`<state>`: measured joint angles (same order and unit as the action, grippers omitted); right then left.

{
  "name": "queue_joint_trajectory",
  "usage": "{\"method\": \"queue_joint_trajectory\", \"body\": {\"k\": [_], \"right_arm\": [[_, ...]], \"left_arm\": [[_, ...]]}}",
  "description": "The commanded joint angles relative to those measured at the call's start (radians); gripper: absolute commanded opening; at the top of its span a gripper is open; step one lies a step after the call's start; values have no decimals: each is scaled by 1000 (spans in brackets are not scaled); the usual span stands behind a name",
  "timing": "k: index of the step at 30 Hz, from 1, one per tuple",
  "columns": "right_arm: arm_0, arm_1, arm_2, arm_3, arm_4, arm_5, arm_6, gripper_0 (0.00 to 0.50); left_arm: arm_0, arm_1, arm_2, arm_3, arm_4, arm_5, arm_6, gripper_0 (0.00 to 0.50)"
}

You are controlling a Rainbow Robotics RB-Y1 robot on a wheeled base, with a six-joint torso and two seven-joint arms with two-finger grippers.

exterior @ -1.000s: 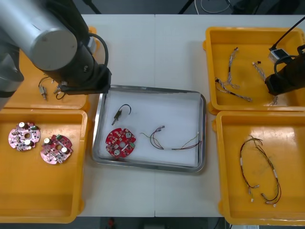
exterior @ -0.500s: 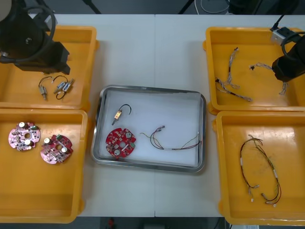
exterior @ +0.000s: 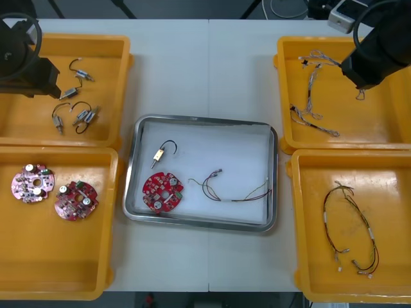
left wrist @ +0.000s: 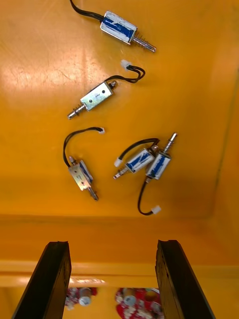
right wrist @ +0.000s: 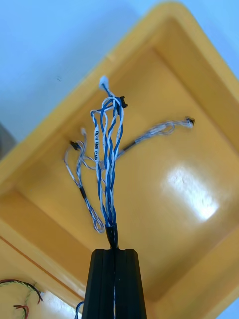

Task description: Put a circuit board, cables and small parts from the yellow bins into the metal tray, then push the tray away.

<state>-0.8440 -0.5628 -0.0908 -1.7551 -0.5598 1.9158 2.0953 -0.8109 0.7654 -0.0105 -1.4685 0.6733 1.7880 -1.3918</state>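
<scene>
One blue-white cable [right wrist: 106, 204], pinched between right fingers [right wrist: 99, 286]

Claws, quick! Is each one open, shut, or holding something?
Left claw: open, empty, over the small metal parts.
Right claw: shut on the blue and white cable.

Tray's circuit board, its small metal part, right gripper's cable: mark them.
circuit board [exterior: 162, 190]: front view, disc centre.
small metal part [exterior: 158, 154]: front view, metal body.
cable [right wrist: 106, 189]: right wrist view, twisted strands.
</scene>
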Motion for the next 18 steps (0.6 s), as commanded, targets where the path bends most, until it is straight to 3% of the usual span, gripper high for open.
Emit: {"method": "queue_joint_trajectory", "body": {"k": [1,6,18], "right_arm": [[-24,-31,100,-112,-86,4,-35,0],[-24,-19,189,-176,-147,4,-51,0],[-24,123,399,-233,-86,4,-92,0]], "left_arm": [[-51,45,27,85,-12,-78,-116,500],[-53,45,27,175,-1,-127,-200,500],[-51,37,-65,300,8,-268,-214,500]]}}
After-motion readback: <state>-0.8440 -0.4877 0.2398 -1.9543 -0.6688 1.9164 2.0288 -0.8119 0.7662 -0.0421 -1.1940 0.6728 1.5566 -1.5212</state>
